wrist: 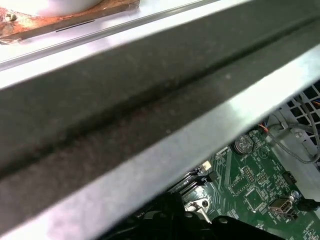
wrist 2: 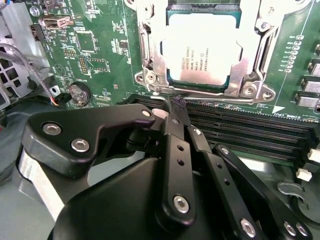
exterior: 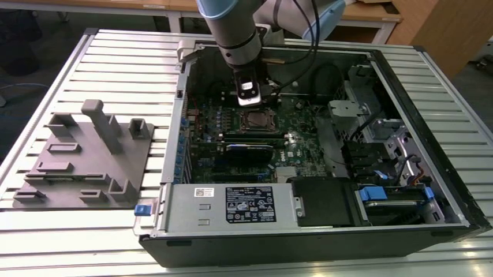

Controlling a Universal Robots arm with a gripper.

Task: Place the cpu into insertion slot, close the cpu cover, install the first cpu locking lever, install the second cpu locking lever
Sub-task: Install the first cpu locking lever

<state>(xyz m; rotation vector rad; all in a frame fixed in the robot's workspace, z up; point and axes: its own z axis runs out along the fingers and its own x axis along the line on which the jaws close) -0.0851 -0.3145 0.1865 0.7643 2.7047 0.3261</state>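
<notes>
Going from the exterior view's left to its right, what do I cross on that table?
Grey fixture plate with upright pegs → blue latch tab at the computer case's near corner → cpu in its socket on the green motherboard, with the pincer just above it → blue drive-bay handle.

Hand low, fingers pinched together.

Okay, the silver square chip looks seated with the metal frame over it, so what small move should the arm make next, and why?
Probably ease the black gripper sideways along the thin silver locking lever at the socket's edge to work it toward its catch. The silver-grey square cpu already lies flat in the socket, with the silvery metal cpu cover framing it, and the closed fingertips sit right at that lever beside the long black memory slots.
</notes>
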